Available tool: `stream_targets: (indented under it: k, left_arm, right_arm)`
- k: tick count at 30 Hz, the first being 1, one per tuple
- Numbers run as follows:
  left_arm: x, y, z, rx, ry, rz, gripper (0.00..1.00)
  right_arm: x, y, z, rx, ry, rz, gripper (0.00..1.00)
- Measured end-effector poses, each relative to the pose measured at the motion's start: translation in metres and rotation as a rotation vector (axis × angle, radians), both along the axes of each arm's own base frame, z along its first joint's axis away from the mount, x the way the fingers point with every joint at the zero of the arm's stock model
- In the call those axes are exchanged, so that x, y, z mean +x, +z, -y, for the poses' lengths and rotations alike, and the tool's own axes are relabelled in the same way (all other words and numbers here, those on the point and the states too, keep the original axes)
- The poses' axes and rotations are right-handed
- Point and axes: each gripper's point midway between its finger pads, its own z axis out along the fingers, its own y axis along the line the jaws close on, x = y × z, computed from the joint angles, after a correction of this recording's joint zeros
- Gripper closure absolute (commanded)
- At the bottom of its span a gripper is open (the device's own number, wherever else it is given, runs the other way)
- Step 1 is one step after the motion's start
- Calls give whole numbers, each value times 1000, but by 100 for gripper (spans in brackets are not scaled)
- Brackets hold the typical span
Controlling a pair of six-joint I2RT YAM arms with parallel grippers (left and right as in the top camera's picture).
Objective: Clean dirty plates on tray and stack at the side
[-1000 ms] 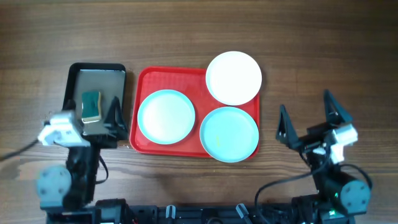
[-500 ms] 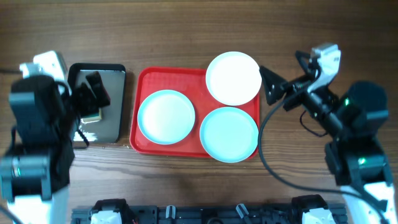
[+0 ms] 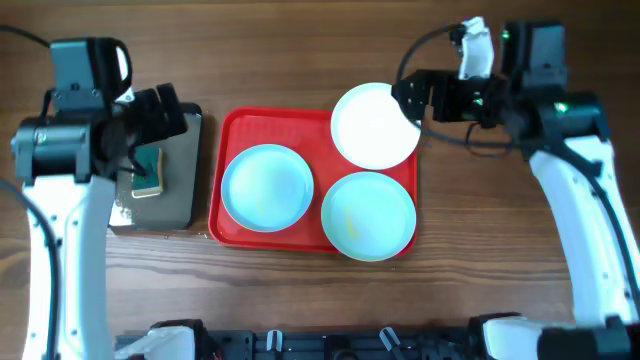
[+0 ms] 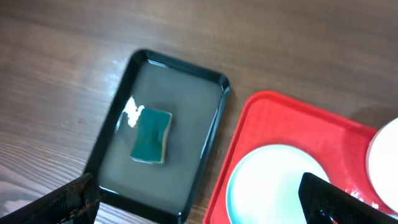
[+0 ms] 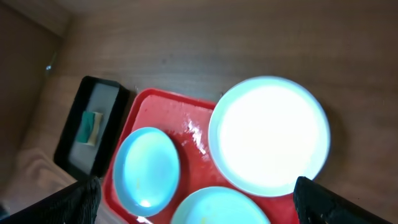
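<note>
The left gripper [image 4: 196, 202] has its jaws wide apart and empty, above the green sponge [image 4: 151, 135] in the black metal tray [image 4: 211, 124]. The right gripper [image 5: 196, 202] has its jaws wide apart and empty, above the round white plate [image 5: 268, 134]. Two pale blue plates [image 3: 266, 187] [image 3: 368, 215] sit nearby on the big red plastic tray [image 3: 235, 125].

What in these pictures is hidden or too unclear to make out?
Overhead: the left gripper covers part of the sponge and the black tray's far end.
Left wrist: the bottom edge cuts off a mint plate; the right edge cuts off most of the white plate.
Right wrist: glare washes out the white plate, so any dirt on it cannot be seen.
</note>
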Motion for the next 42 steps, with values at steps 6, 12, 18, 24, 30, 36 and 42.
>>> stream_targets:
  k: [6,12,18,24,30,36,42]
  left_arm:
    - [5,-20,18,-93,-55,-68,7]
    - [5,-21,20,-119,-36,-67,15]
    - [2,-22,-1,-122,125,-62,19]
    - [-3,-33,-26,-135,252,-101,23]
    - [3,-66,-35,-139,300,-211,29]
    - [9,-94,-36,-147,323,-292,30]
    - [12,-102,-37,-154,343,-309,29]
  right_arm:
    - [6,-30,-27,27,45,-93,11]
    - [-11,-51,-79,-77,96,-138,21]
    - [-25,-102,-121,-240,156,-282,38]
    - [-27,-162,-145,-334,161,-406,56]
    - [-32,-215,-145,-372,128,-542,63]
    - [-34,-226,-151,-347,138,-569,63]
    - [-35,-225,-157,-310,117,-590,63]
